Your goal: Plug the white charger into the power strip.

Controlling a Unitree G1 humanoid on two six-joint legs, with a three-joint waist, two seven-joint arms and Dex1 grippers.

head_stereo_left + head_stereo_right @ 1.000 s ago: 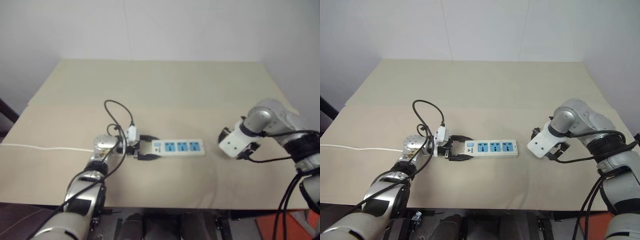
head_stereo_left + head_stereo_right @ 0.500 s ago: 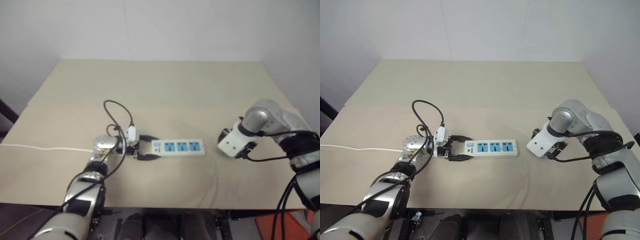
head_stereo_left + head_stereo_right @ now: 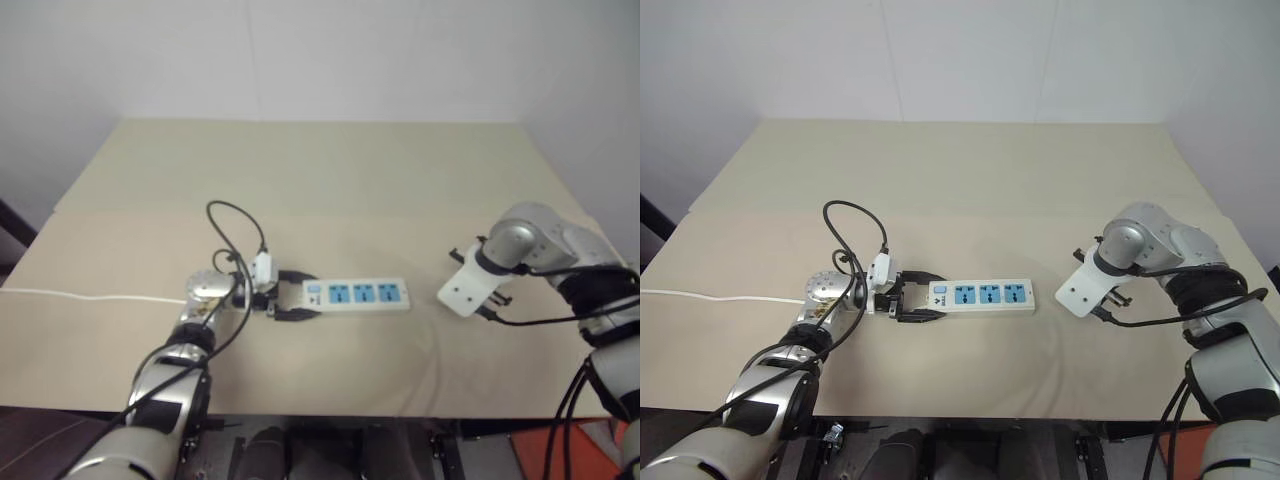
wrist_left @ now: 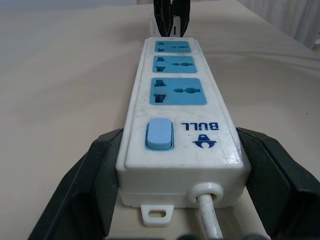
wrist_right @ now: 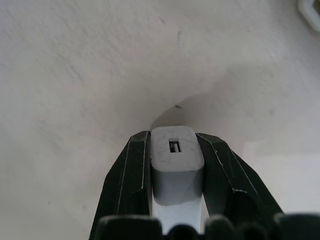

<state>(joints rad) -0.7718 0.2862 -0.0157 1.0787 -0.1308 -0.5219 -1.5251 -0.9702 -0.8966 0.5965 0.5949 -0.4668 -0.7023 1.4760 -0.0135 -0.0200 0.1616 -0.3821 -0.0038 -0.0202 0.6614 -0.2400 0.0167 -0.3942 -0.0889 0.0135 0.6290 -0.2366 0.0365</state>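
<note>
My right gripper (image 5: 176,165) had its two black fingers (image 5: 131,172) pressed flat against the opposite sides of the small white rectangular plastic charger (image 5: 176,167), pointing steeply down at the tabletop well to the right of the strip. The port end of the block faced the wrist camera; the prongs were hidden beneath it.

I judged the charger light, rigid and smooth-skinned, so liable to twist between the pads if pushed off-axis. The grip on its two broad flanks looked the sensible one, leaving the prong end free.

My left gripper (image 4: 165,200) was clamped on the switch end of the long flat white plastic power strip (image 3: 357,295), one black finger (image 4: 85,185) along each long side, beside the small blue rocker switch (image 4: 159,134) and the thin white cord (image 4: 210,222) leaving that end. The strip lay flat near the middle of the table, three blue socket faces (image 4: 178,91) up, all vacant. I judged it stiff but light enough to skate under insertion force, so that hold mattered.

The surface was a plain beige matte tabletop (image 3: 960,170), bare and level. Plain pale walls (image 3: 970,55) stood behind the far edge.
</note>
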